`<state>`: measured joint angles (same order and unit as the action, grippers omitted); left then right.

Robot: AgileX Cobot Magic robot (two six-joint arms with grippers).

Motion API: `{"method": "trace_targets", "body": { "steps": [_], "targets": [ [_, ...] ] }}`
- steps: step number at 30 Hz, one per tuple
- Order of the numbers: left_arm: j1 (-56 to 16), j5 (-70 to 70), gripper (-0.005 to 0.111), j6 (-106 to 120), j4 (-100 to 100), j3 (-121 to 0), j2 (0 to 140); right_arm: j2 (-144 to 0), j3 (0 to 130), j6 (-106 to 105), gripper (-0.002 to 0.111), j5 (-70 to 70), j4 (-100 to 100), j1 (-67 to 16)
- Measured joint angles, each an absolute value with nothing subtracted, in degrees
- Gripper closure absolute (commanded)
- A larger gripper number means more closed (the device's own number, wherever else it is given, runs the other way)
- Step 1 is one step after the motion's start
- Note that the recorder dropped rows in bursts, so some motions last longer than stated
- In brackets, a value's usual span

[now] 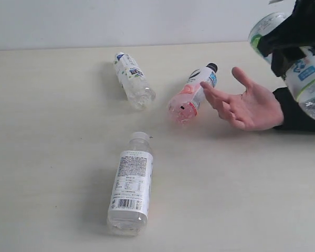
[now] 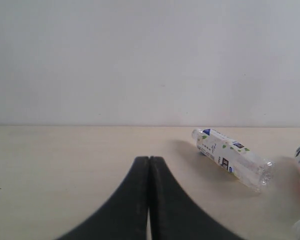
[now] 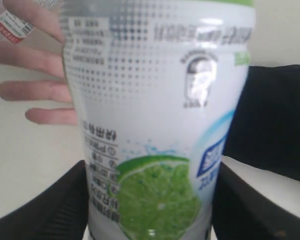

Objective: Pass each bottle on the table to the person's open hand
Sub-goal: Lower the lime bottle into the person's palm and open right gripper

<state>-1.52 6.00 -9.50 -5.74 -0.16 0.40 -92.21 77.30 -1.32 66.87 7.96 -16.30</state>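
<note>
My right gripper is shut on the lime-label bottle and holds it in the air just above and behind the person's open hand. The hand rests palm up at the right of the table. Three bottles lie on their sides: a white-label one near the front, a small green-and-white one at the back, and a pink one with a black cap next to the fingertips. My left gripper is shut on nothing, well above the table.
The person's black sleeve lies along the right edge under the held bottle. A pale wall rises behind the table's far edge. Bare tabletop spreads left of the bottles.
</note>
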Motion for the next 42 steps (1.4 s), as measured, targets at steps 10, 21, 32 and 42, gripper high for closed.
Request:
{"method": "trace_targets", "body": {
  "steps": [10, 21, 32, 42],
  "targets": [
    [-1.5, 6.0, 0.107, -9.5, -5.7, -0.2, 0.4, -103.6, 77.3, -1.2, 0.108, 60.3, 2.9, -16.2],
    [-1.5, 6.0, 0.107, -9.5, -5.7, -0.2, 0.4, -108.4, 77.3, -1.2, 0.108, 56.7, -3.9, -16.2],
    [-1.5, 6.0, 0.107, -9.5, -5.7, -0.2, 0.4, -109.6, 77.3, -1.2, 0.056, 56.9, -4.2, -16.2],
    [-1.5, 6.0, 0.107, -9.5, -5.7, -0.2, 0.4, -109.6, 77.3, -1.2, 0.033, 56.9, -4.4, -16.2]
  ]
}}
